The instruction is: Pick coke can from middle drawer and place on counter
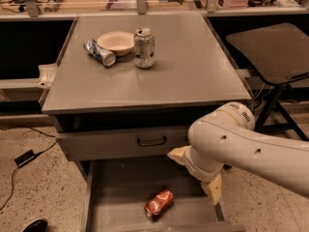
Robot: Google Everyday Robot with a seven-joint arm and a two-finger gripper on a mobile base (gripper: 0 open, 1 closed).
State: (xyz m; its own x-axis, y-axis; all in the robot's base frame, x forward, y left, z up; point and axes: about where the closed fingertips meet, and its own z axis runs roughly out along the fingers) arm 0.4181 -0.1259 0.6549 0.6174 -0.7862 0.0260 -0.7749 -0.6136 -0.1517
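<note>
Red coke can point(159, 203) in middle drawer point(120, 187) | pincer point(212, 188) above, half hidden

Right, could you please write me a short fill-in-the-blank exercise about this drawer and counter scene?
1. The coke can lies on its ____.
2. The gripper hangs over the open ____, apart from the coke can.
3. On the counter, the ____ sits between the blue can and the white can.
Missing words: side; drawer; bowl.
</note>
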